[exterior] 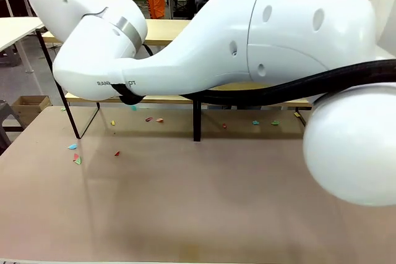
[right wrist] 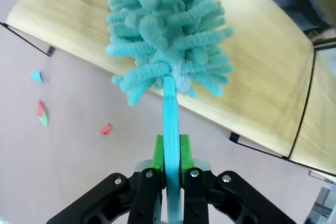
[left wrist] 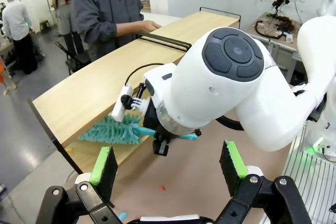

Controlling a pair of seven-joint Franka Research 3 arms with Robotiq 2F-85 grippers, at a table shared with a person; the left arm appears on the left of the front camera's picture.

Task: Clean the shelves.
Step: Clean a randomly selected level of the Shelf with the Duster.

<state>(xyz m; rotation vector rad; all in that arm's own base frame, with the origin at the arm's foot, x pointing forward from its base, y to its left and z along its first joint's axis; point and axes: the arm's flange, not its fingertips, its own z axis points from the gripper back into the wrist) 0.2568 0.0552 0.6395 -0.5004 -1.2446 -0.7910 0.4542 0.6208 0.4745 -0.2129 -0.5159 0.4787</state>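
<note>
Above the brown tabletop (right wrist: 79,156), the right gripper (right wrist: 170,156), clamped on the teal duster (right wrist: 168,40), points its head straight ahead over the shelves (right wrist: 262,77).

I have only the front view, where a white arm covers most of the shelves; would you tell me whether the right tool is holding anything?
Observer: Yes, the right tool is shut on the handle of a teal duster.
Operator: Thank you; where is its head?
Observer: Its fluffy head is over a light-wood board of the shelves, near the board's edge; which tier, I cannot tell.
Operator: And the left tool?
Observer: The left tool is open and empty above the brown table.
</note>
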